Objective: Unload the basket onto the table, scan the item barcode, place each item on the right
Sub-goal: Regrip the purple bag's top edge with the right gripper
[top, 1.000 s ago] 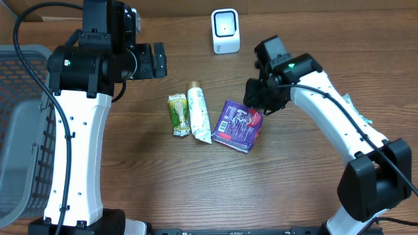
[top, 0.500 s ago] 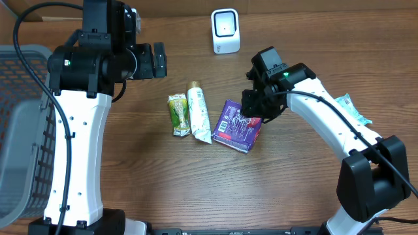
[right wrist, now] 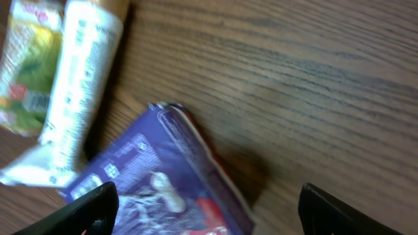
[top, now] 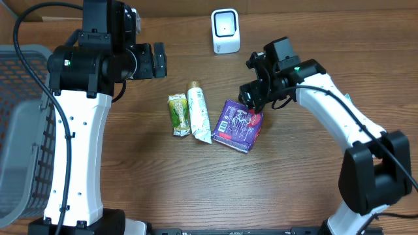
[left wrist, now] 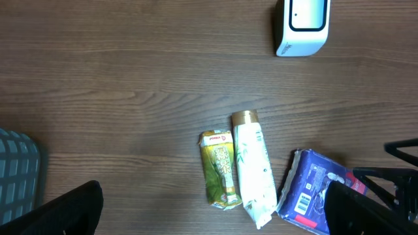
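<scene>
Right now, in overhead view, the purple pkt (top: 239,125) lies flat on the table (top: 294,189), near the centre and a bit toward 3 o'clock. A white label w/ barcode (left wrist: 303,202) is on its 9 o'clock side, facing up. The R gripper (top: 253,98) hangs over the 1 o'clock corner of the pkt; I cannot tell if it touches it. In R wrist view the fingers (right wrist: 91,207) stand wide apart, one at each lower corner of the picture. The pkt lies below and btw. them, not clamped, so R holds nothing. That picture is blurred

The white tube (top: 199,112) lies just beside the pkt at its 9 o'clock, w/ its cap toward 12 o'clock. The green sachet (top: 178,115) seems to touch the tube on the tube's 9 o'clock side. The scanner (top: 225,31), white w/ a dark window, stands at 12 o'clock of the table, well apart from the pkt

The L gripper (top: 151,60) is at approx. 10 o'clock from the sachet, above bare table. In L wrist view its fingers (left wrist: 65,209) are fully spread, one in each lower corner, w/ nothing btw. them. The grey basket (top: 19,130) sits at the 9 o'clock edge, beside the L arm
</scene>
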`<action>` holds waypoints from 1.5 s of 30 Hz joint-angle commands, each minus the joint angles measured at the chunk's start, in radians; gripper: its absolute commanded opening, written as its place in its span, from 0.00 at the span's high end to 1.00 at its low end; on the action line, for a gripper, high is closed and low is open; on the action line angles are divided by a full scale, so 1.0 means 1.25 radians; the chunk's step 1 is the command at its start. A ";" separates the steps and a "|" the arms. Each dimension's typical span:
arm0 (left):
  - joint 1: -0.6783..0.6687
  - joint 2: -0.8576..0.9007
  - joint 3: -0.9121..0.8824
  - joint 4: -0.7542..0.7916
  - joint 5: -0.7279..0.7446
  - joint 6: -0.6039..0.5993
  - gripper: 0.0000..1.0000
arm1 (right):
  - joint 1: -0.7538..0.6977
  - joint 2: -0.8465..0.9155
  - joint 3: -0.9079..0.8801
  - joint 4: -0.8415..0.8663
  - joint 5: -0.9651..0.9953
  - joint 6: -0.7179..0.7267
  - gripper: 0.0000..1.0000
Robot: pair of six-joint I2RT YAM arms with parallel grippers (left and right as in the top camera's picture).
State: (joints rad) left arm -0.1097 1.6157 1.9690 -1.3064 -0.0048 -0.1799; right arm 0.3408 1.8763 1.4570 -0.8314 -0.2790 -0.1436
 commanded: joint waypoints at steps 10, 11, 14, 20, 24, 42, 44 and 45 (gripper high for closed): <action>-0.002 0.002 0.007 0.001 -0.005 0.007 0.00 | -0.089 0.170 -0.004 -0.046 -0.405 -0.267 0.11; -0.002 0.002 0.007 0.001 -0.005 0.007 0.00 | -0.090 0.177 -0.004 -0.048 -0.424 -0.267 0.11; -0.002 0.002 0.007 0.001 -0.005 0.007 0.01 | -0.090 0.195 -0.004 -0.053 -0.467 -0.264 0.11; -0.002 0.002 0.007 0.001 -0.004 0.007 0.00 | -0.088 0.226 -0.004 -0.069 -0.472 -0.242 0.21; -0.002 0.002 0.007 0.001 -0.005 0.007 0.01 | -0.088 0.235 -0.004 -0.073 -0.454 -0.235 0.39; -0.002 0.002 0.007 0.001 -0.005 0.007 0.00 | -0.097 0.232 0.023 -0.151 -0.542 -0.196 0.96; -0.002 0.002 0.007 0.001 -0.004 0.007 0.00 | -0.103 0.227 0.061 -0.188 -0.542 -0.196 0.96; -0.002 0.002 0.007 0.001 -0.005 0.007 0.00 | -0.104 0.222 0.079 -0.204 -0.542 -0.195 0.96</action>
State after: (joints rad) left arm -0.1097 1.6157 1.9690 -1.3064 -0.0048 -0.1799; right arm 0.2245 2.1674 1.4734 -1.0687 -0.9035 -0.3889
